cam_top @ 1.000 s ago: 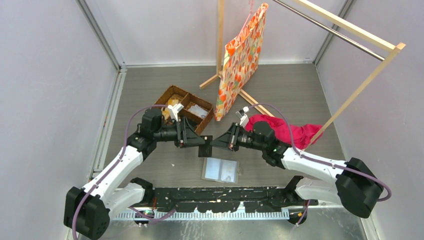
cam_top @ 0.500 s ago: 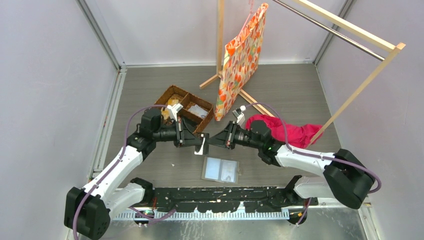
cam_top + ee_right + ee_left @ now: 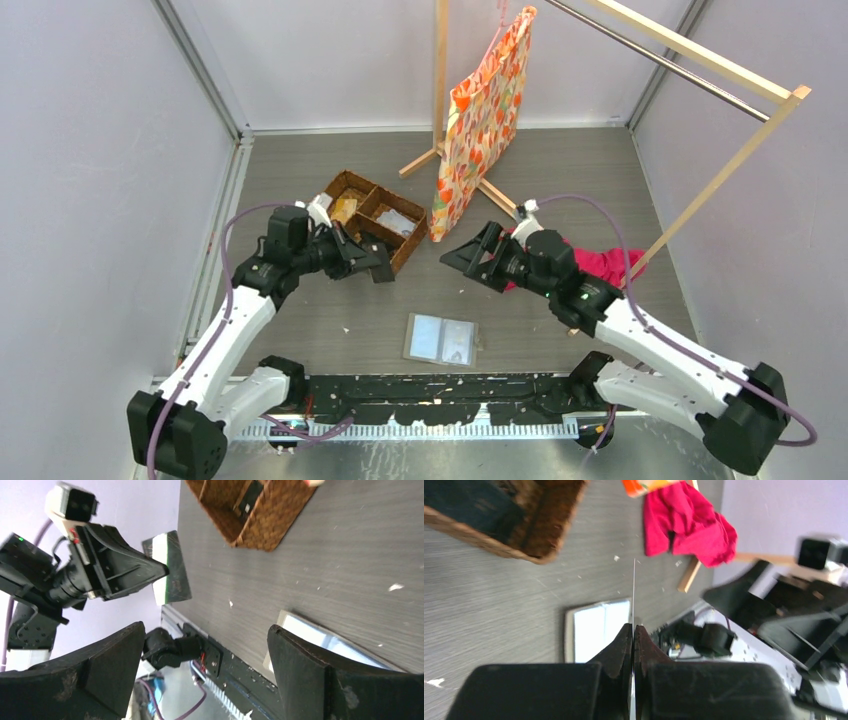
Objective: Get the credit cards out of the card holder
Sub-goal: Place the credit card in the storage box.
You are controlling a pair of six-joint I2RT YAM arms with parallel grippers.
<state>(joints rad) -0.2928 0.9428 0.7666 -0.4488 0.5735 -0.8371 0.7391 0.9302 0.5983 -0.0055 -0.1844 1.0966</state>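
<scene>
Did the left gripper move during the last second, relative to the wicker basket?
Yes. The left gripper, shut on a credit card, drew back to the left: nearer the wicker basket, farther from the card holder.

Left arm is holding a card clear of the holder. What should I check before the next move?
1. Left hand shut on the card: ok, pinched at one edge.
2. Right hand open and apart from the card: ok.
3. Card holder lying open and flat: ok.
4. More cards inside it: cannot tell, the sleeves are too small to read.
5. Gap between left hand and wicker basket: cannot tell, they are close in the top view.
</scene>
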